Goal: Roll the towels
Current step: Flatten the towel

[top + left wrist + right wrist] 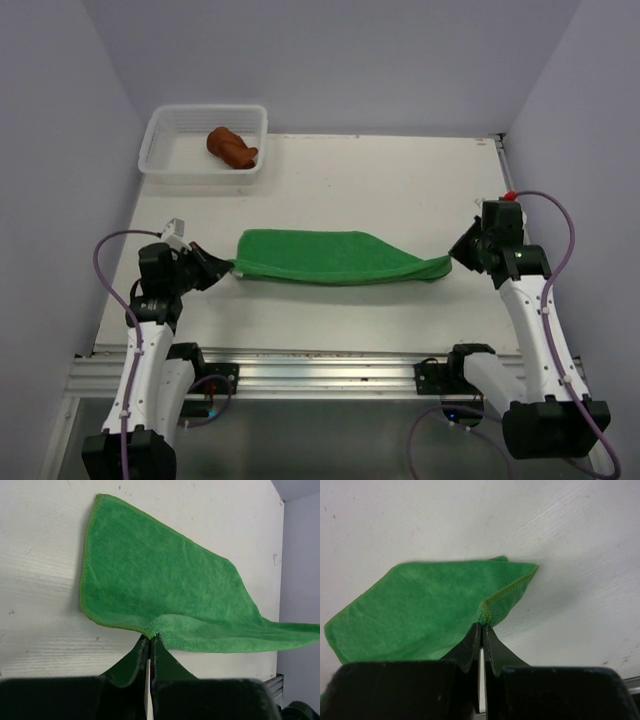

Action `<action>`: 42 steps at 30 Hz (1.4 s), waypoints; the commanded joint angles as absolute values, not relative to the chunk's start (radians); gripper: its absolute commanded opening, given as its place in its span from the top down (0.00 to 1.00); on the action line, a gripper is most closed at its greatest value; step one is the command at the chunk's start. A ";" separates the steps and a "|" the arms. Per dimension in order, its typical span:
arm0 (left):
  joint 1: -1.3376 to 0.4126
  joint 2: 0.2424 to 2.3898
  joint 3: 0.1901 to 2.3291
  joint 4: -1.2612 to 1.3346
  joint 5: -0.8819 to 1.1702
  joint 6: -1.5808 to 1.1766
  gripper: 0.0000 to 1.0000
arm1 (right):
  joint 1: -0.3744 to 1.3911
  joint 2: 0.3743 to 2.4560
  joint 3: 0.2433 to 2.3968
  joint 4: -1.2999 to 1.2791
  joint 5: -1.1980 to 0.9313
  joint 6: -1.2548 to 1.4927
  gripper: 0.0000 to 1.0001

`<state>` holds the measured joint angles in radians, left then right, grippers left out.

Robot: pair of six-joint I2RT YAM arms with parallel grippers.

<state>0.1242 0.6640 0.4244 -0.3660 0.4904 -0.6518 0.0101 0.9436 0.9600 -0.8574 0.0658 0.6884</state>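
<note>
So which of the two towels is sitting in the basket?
The small rust-brown terry towel, bunched inside the white mesh plastic basket; the bright green terry towel is held stretched above the table instead.

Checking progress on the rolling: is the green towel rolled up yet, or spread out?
Spread out, not rolled: the green towel stretches as a long flat strip, its ends pinched by the left fingers and right fingers.

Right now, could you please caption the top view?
Left gripper, right gripper hold green terry towel; brown towel in white mesh basket.
</note>
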 commanded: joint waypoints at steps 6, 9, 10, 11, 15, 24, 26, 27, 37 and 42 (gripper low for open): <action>0.130 0.923 0.670 -0.258 0.440 -0.686 1.00 | 0.005 1.101 1.043 -0.776 0.086 0.676 1.00; 0.133 1.059 0.829 -0.247 0.422 -0.660 1.00 | 0.005 1.225 1.182 -0.747 0.045 0.686 1.00; 0.133 1.089 0.866 -0.242 0.416 -0.660 1.00 | 0.005 1.253 1.253 -0.735 0.023 0.689 1.00; 0.136 1.144 0.940 -0.242 0.416 -0.660 1.00 | 0.005 1.317 1.294 -0.723 0.011 0.695 1.00; 0.140 1.245 1.129 -0.273 0.408 -0.640 1.00 | 0.005 1.454 1.518 -0.750 -0.020 0.696 1.00; 0.146 1.207 1.185 -0.321 0.373 -0.600 1.00 | 0.005 1.454 1.570 -0.752 -0.087 0.686 1.00; 0.144 1.145 1.096 -0.304 0.368 -0.603 1.00 | 0.005 1.399 1.464 -0.712 -0.100 0.672 1.00; 0.146 1.123 1.062 -0.301 0.367 -0.604 1.00 | 0.005 1.379 1.425 -0.706 -0.113 0.670 1.00; 0.144 0.848 0.553 -0.304 0.357 -0.646 1.00 | 0.005 1.166 0.958 -0.692 -0.126 0.644 1.00; 0.144 0.735 0.443 -0.330 0.399 -0.675 0.99 | 0.005 1.077 0.858 -0.719 -0.100 0.644 1.00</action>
<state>0.1371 0.7757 0.4618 -0.3443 0.3725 -0.6548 0.0101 1.1381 0.8845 -0.7193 -0.0994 0.6689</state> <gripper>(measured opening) 0.016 0.014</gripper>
